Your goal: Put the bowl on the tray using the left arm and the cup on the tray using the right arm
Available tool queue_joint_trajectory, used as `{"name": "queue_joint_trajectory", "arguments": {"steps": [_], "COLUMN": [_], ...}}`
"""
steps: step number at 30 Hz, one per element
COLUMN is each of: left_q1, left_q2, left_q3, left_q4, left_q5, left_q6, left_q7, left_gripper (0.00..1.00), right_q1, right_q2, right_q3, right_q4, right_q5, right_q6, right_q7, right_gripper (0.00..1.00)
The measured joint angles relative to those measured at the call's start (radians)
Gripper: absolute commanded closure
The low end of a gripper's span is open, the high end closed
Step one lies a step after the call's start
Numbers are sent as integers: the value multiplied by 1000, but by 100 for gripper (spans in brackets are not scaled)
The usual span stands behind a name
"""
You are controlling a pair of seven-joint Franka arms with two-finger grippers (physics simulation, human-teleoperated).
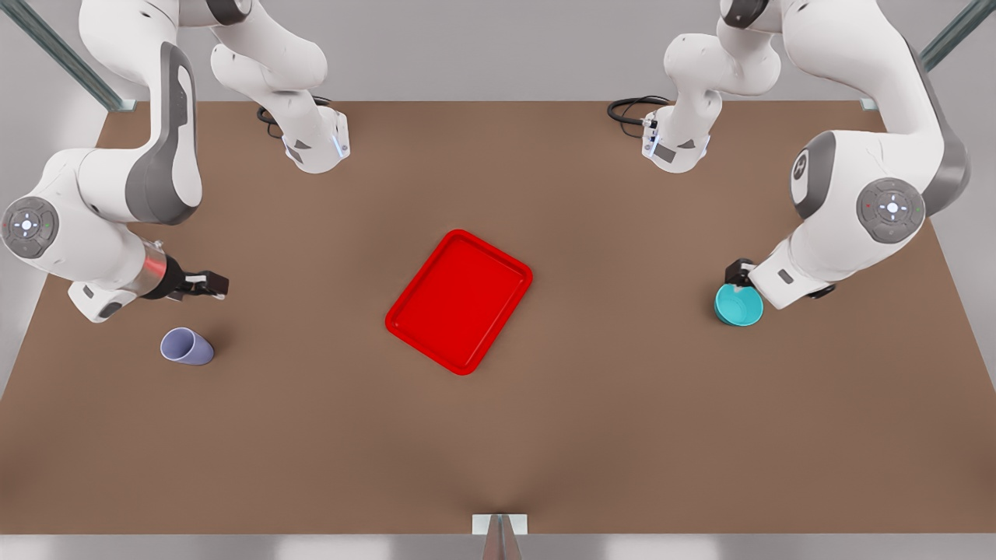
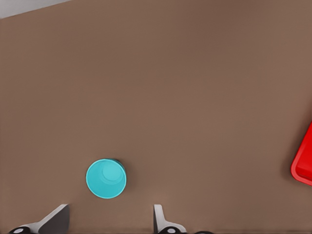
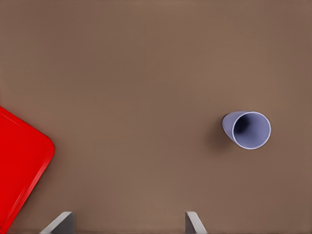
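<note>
The teal bowl [image 1: 739,305] stands upright on the brown table at the front view's right. My left gripper [image 1: 740,277] hovers over its far edge, open, with nothing between the fingers. From the left wrist, the bowl [image 2: 106,179] lies just beyond the open gripper [image 2: 108,220], a little toward one finger. The lavender cup [image 1: 187,346] stands at the front view's left. My right gripper [image 1: 212,285] hangs open above the table behind it. The right wrist view puts the cup [image 3: 247,129] off to one side of the open gripper [image 3: 127,223]. The red tray [image 1: 459,301] lies in the middle, bare.
Both arm bases [image 1: 315,144] [image 1: 675,144] stand at the back of the table with black cables [image 1: 632,109] beside them. A corner of the tray [image 2: 303,163] [image 3: 19,165] shows in each wrist view. Bare brown table lies between each object and the tray.
</note>
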Motion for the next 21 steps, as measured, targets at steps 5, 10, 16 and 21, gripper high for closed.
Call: {"name": "queue_joint_trajectory", "arguments": {"steps": [5,10,16,21], "left_q1": [266,379,380,379], "left_q2": [68,183,233,255], "left_q3": [26,79,79,79], "left_q4": [-328,-513,-571,-586], "left_q5": [-57,-234,-367,-387], "left_q6": [260,523,543,546], "left_q7": [251,668,575,612], "left_gripper": [0,0,0,0], "right_q1": [1,1,-70,-63], "right_q2": [3,36,78,77], "right_q3": [-1,-1,-1,2], "right_q4": [0,1,-1,0], "right_q5": [0,-3,-5,-3], "right_q6": [0,23,28,26], "right_q7": [0,-3,-8,-6], "right_gripper": [0,0,0,0]}}
